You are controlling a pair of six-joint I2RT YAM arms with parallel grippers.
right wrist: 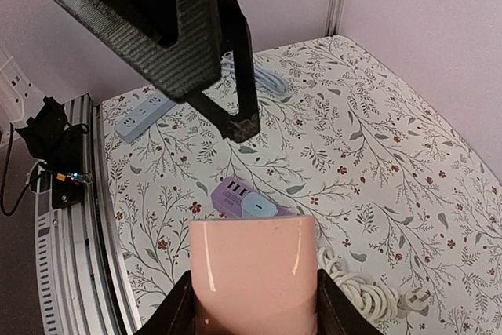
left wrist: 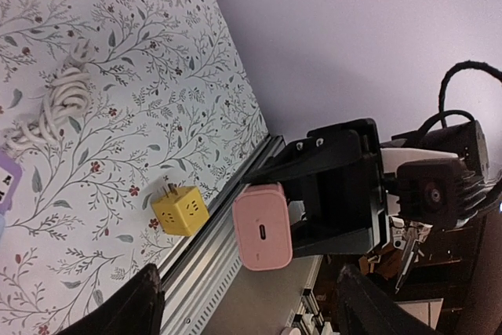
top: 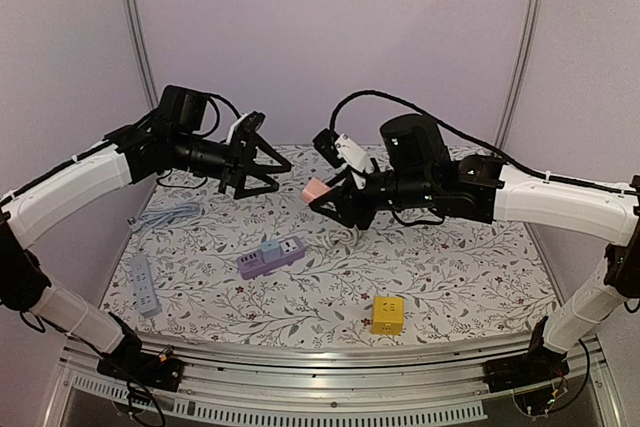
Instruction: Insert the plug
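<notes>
My right gripper (top: pixel 325 197) is shut on a pink plug adapter (top: pixel 317 190), held in the air above the table's middle; it fills the bottom of the right wrist view (right wrist: pixel 253 272) and shows in the left wrist view (left wrist: pixel 263 227). My left gripper (top: pixel 272 165) is open and empty, raised facing the pink adapter from the left. Below lies a purple power strip (top: pixel 270 257) with a light blue adapter (top: pixel 270 247) plugged into it; both show in the right wrist view (right wrist: pixel 235 196).
A yellow cube adapter (top: pixel 387 315) lies near the front right. A grey-blue power strip (top: pixel 144 284) with its coiled cable (top: pixel 165 215) lies at the left. A white coiled cable (top: pixel 345 237) lies at the right end of the purple strip. The table's metal rail (top: pixel 320 355) runs along the front.
</notes>
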